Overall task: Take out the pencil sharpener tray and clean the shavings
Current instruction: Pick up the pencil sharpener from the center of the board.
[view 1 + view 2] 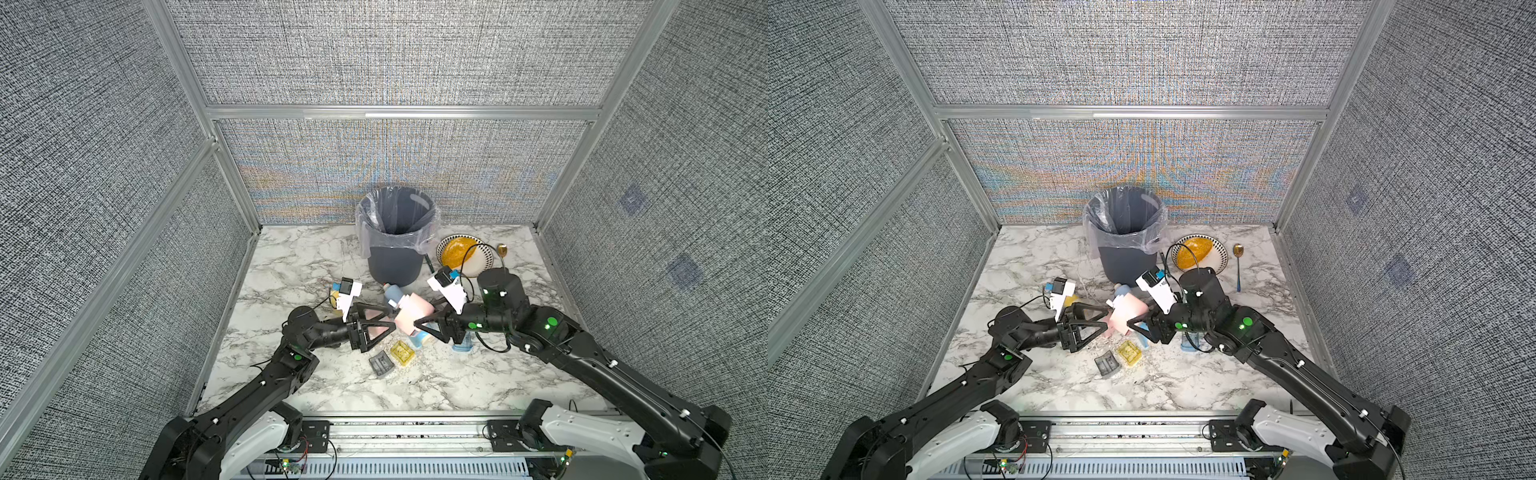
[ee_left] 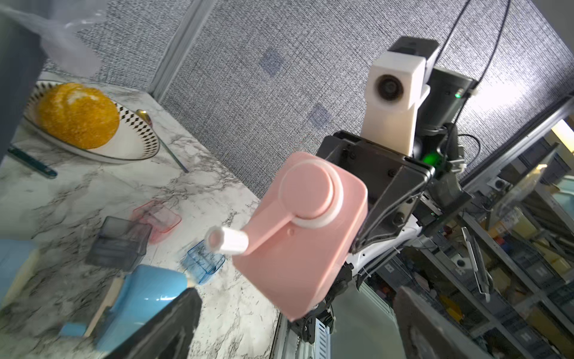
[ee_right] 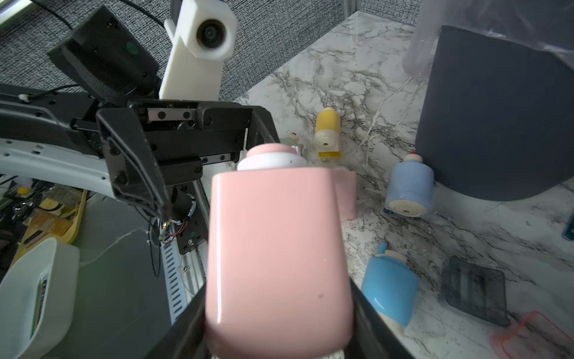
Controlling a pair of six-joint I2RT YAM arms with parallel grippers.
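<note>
Closest to the lens, the right gripper point(image 3: 276, 289) is clamped on the pink sharpener point(image 2: 306, 230), held clear above the marble table point(image 1: 291, 266). The left gripper point(image 1: 392, 318) sits just beside it, jaws spread wide with nothing between them. One lined bin point(image 1: 392, 266) stands at the back. I judge the job about midway. Sharpeners number five: the one pink one aloft, plus a second pink one, a bright blue sharpener point(image 3: 388, 289), a paler blue sharpener point(image 3: 408, 189) and a yellow sharpener point(image 3: 327, 136) down on the marble. Trays already out: a dark grey tray point(image 1: 381, 363), a yellow tray point(image 1: 402, 353) and a blue tray point(image 1: 463, 347) in a top view, plus a pink tray point(image 2: 158, 217) beside a grey one in the wrist views. Whether that grey is the same tray I cannot tell. Whether the held sharpener's own tray is still inside is hidden. Smallest, the shavings point(image 1: 415, 365) lie scattered around the grey and yellow trays, too many to count, so clearing them into the bin remains.
</note>
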